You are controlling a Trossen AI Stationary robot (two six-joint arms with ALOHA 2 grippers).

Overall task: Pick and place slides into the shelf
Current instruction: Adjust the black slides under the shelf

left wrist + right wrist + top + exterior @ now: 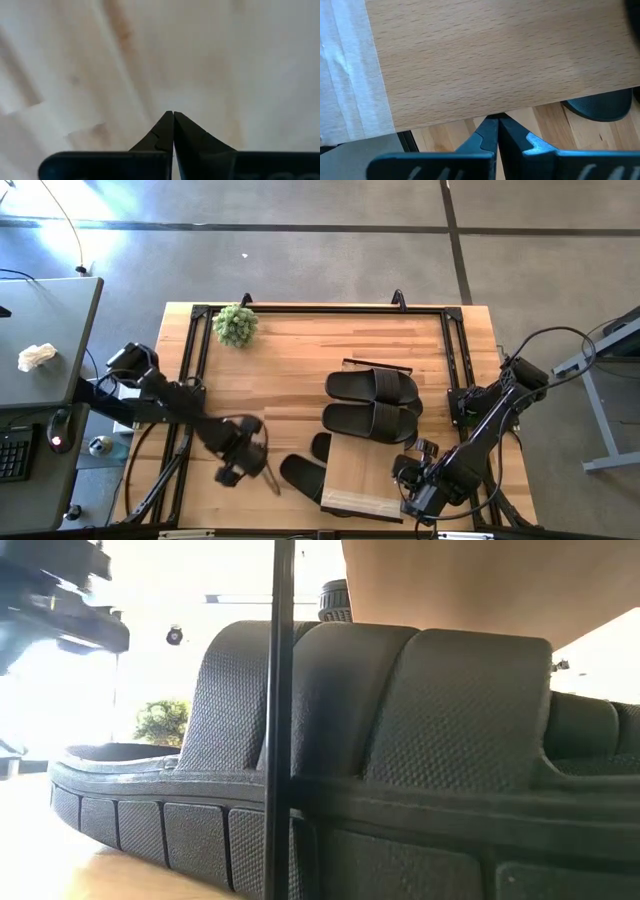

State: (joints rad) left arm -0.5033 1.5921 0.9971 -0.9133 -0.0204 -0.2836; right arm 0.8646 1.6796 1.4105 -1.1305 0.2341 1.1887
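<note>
Black slides [372, 387] atop shelf [358, 475], two half-hidden beneath | left end effector [272, 480] closed, empty | right end effector [400, 471] closed, empty

A small round green artificial plant [235, 325] sits on the light-wood desk [290, 360] at its far left corner, well apart from both sets of jaws; the low view shows it [162, 723] too, blurred. Beyond the left jaws stands a grey side table [45, 340] with a crumpled white cloth [37, 357] on it. Grey floor [330, 260] surrounds everything.
</note>
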